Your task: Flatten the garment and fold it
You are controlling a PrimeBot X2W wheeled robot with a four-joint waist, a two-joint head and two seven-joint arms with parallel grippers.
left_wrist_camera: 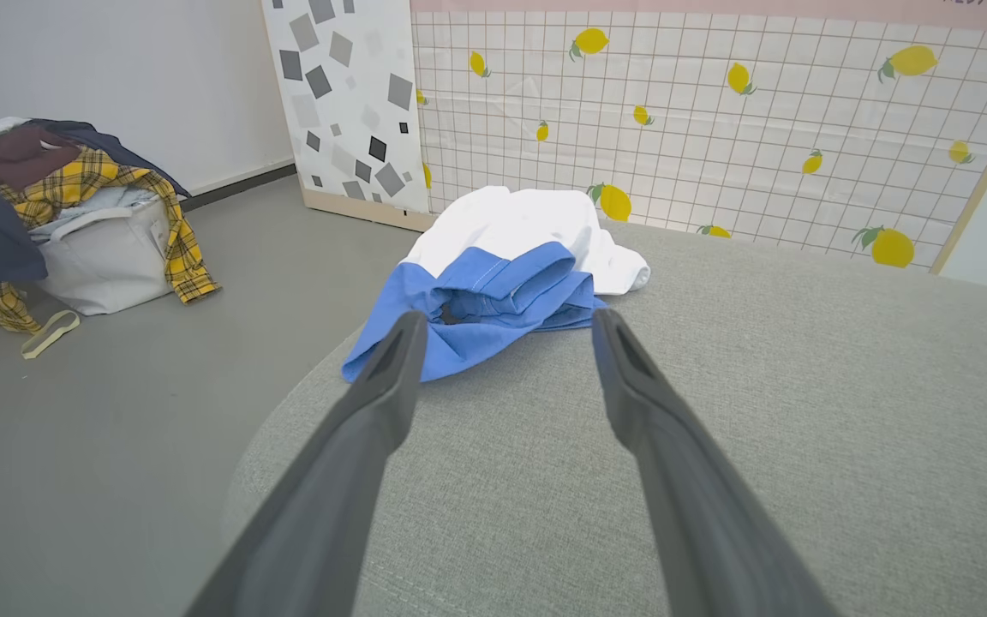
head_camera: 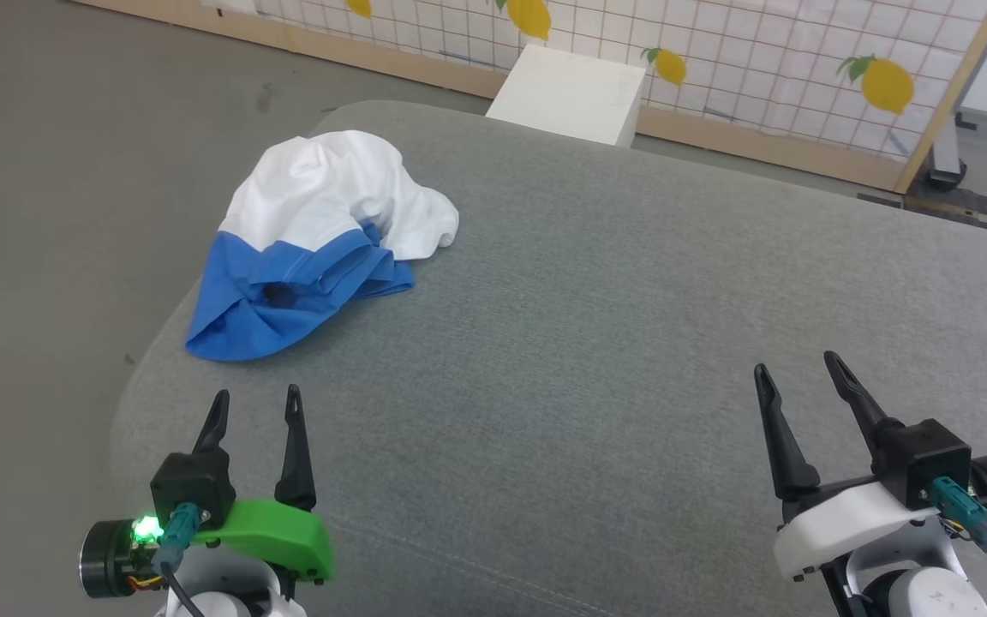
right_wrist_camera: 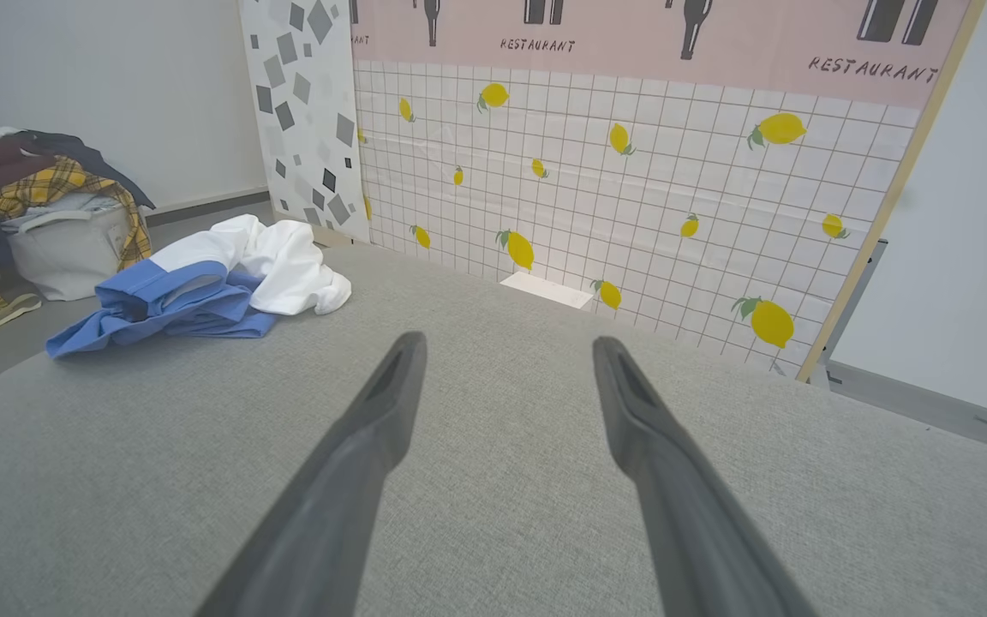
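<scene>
I see the T-shirt [head_camera: 322, 240] bunched at the grey cushion's [head_camera: 631, 343] far-left edge. I hold my left gripper [head_camera: 255, 404] and right gripper [head_camera: 802, 368] spread wide and empty, ready to reach.

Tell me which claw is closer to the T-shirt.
Left. The left claw hangs open just short of the T-shirt, at its blue edge, not touching. The right claw is open far off to the shirt's right, over the grey cushion.
</scene>
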